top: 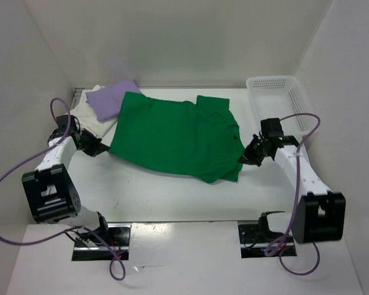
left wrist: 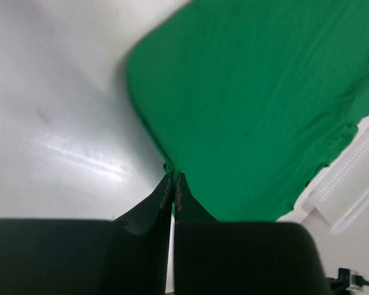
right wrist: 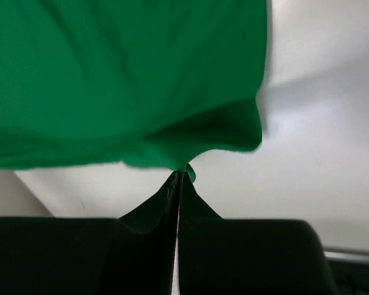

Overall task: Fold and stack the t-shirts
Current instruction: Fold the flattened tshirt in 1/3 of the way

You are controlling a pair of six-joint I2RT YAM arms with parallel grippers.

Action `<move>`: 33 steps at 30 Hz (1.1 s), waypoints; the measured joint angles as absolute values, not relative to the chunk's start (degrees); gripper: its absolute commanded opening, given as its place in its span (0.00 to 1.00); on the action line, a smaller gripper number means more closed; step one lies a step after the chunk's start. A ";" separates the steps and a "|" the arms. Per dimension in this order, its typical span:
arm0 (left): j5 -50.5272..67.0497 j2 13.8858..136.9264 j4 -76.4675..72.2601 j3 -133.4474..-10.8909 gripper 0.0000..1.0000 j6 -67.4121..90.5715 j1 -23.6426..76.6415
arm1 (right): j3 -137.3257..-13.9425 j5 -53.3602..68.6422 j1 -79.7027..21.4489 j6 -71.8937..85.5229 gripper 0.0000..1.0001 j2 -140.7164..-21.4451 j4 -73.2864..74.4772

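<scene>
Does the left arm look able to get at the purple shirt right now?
Probably not yet: the left arm has its jaws shut on the edge of the green shirt. The purple shirt lies near, mostly uncovered, so releasing should free the way.

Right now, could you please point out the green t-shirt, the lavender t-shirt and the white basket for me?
green t-shirt (top: 172, 138), top external view, middle of its spread body.
lavender t-shirt (top: 111, 99), top external view, middle of its visible top.
white basket (top: 270, 79), top external view, far rim.

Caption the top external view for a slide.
Left claw and right claw pinch the green t-shirt by opposite edges.
</scene>
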State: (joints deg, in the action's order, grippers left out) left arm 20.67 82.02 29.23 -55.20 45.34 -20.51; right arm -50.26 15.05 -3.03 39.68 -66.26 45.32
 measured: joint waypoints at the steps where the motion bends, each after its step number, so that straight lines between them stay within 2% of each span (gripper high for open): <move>1: 20.56 84.27 28.25 -56.23 0.00 45.50 -19.88 | -51.16 14.35 -3.03 39.53 0.00 -69.82 43.42; 8: 19.29 99.74 22.00 -64.23 0.00 47.29 -16.43 | -64.27 9.08 -3.01 37.60 0.00 -87.33 35.55; 15: 19.14 104.64 20.53 -70.37 0.01 48.51 -13.89 | -75.94 5.89 -2.72 36.34 0.00 -97.58 31.99; 17: 19.11 106.78 19.57 -73.06 0.07 48.75 -13.41 | -78.24 5.30 -2.61 36.07 0.00 -100.40 31.00; 20: 18.72 109.56 18.39 -75.46 0.10 49.74 -13.30 | -80.47 4.58 -2.42 35.73 0.00 -103.85 30.52; 22: 18.22 110.69 18.33 -76.05 0.18 49.98 -13.30 | -81.71 3.99 -2.35 35.46 0.01 -105.84 30.44; 24: 17.69 111.46 18.33 -76.18 0.28 50.04 -13.39 | -82.72 3.55 -2.33 35.20 0.10 -107.39 30.39; 25: 17.74 111.50 18.09 -76.05 0.41 50.19 -13.47 | -82.94 3.38 -2.33 35.09 0.19 -107.79 30.41; 27: 18.33 111.13 16.43 -74.89 0.48 51.00 -14.11 | -83.00 3.01 -2.33 34.89 0.23 -107.96 30.37; 31: 19.33 107.53 14.55 -70.35 0.50 51.24 -16.73 | -82.41 2.44 -2.31 34.68 0.37 -106.63 29.47; 32: 19.40 106.34 14.55 -69.45 0.50 51.20 -17.26 | -80.73 2.61 -2.31 34.57 0.37 -105.10 28.40; 33: 19.46 104.79 14.33 -68.29 0.48 51.20 -17.85 | -78.83 2.79 -2.31 34.72 0.31 -103.09 28.10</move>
State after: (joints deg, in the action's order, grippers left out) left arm 19.46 104.79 14.33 -68.29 51.20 -17.85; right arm -78.83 2.79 -2.31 34.72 -103.09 28.10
